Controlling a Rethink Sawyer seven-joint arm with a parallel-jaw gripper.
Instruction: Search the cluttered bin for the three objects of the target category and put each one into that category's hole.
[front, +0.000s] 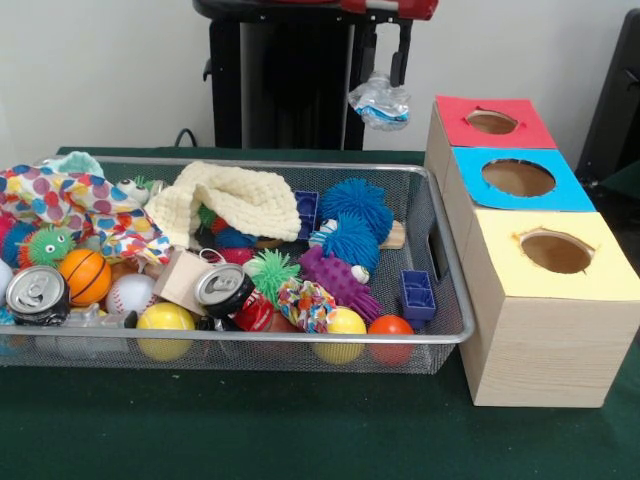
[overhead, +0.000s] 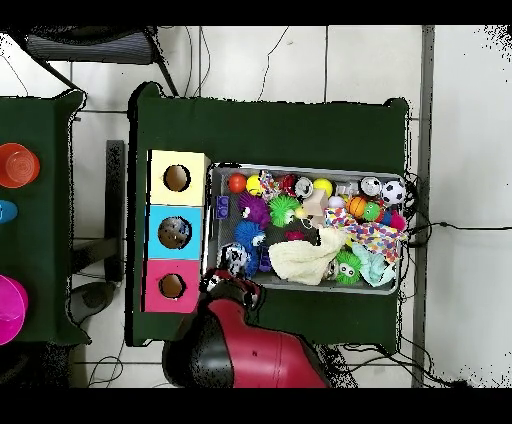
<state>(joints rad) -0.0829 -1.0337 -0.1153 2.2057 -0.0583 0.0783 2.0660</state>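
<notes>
One crumpled plastic bottle (front: 380, 102) hangs clamped in hand (front: 384, 82).

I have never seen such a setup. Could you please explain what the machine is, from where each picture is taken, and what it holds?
It is a robot arm, red and black, at a green table. One picture faces it across the table; the other looks straight down. A wire bin holds balls, cans, cloths and spiky toys. Beside it stand three boxes with holes in their red, blue and yellow tops. The fingers grip a crushed clear bottle in the air.
</notes>
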